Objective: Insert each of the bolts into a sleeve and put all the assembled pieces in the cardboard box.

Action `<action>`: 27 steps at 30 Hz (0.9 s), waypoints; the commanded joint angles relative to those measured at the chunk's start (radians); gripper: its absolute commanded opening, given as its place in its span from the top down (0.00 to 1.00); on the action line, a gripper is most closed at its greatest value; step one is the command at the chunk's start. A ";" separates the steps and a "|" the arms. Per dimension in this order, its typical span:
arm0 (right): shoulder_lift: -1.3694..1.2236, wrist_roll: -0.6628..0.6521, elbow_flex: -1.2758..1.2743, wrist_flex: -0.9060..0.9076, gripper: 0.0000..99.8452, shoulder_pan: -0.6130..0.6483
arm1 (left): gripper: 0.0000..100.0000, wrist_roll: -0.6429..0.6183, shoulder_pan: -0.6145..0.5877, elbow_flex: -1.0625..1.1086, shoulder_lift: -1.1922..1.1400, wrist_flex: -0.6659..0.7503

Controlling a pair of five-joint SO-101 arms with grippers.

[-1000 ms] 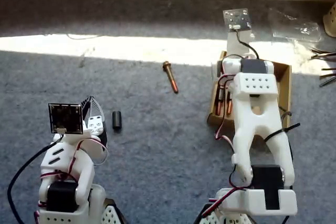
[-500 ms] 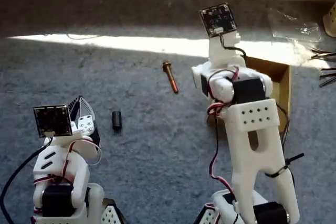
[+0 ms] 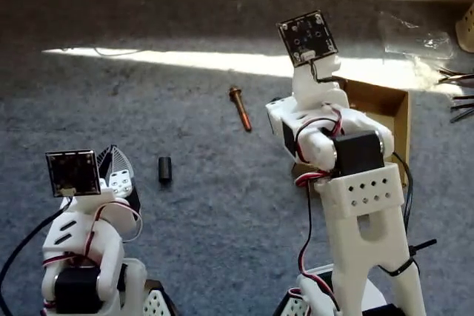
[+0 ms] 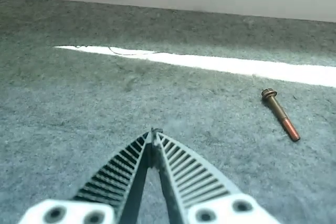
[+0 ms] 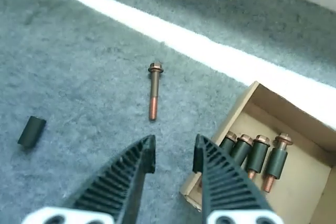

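Observation:
A copper bolt (image 3: 239, 107) lies loose on the grey carpet, its head pointing away from the arms; it is also seen as the bolt (image 5: 154, 90) and the bolt (image 4: 281, 114). A short black sleeve (image 3: 164, 169) lies nearer the left arm, the same sleeve (image 5: 31, 131). The cardboard box (image 3: 389, 105) sits at the right, and several bolts in sleeves (image 5: 253, 157) lie in the box (image 5: 294, 116). My right gripper (image 5: 173, 153) hangs open and empty between the bolt and the box's corner. My left gripper (image 4: 154, 134) is shut and empty, well above the carpet beside the sleeve; it is the gripper (image 3: 115, 156).
A bright strip of sunlight (image 3: 185, 61) crosses the carpet behind the bolt. A clear plastic bag (image 3: 415, 35) and dark cables (image 3: 459, 94) lie at the far right. The right arm's body (image 3: 355, 175) covers the box's near side. Open carpet lies between the two arms.
The right arm has swung left, off the box and toward the loose bolt. The left arm has drawn back slightly, away from the sleeve. Bolt and sleeve have not moved.

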State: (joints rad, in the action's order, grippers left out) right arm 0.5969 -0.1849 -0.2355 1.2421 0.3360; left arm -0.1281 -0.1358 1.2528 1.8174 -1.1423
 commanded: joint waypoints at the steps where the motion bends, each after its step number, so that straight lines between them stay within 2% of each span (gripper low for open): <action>1: 0.030 0.002 -0.036 0.005 0.89 0.047 | 0.99 -0.008 -0.012 -0.044 0.008 -0.005; 7: 0.025 0.002 -0.105 0.005 0.89 0.171 | 0.99 -0.008 -0.013 0.007 0.007 0.002; 12: 0.022 0.000 -0.110 0.005 0.89 0.189 | 0.99 -0.008 -0.015 0.010 0.007 0.002; 20: 0.019 -0.038 -0.110 0.005 0.89 0.196 | 0.99 -0.009 -0.189 0.010 0.007 0.002; 27: -0.173 0.098 -0.051 0.005 0.89 0.268 | 0.99 -0.009 -0.211 0.015 0.007 -0.005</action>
State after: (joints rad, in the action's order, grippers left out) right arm 0.5033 -0.1358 -0.3521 1.2436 0.5723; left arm -0.1297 -0.3307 1.2727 1.8174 -1.1423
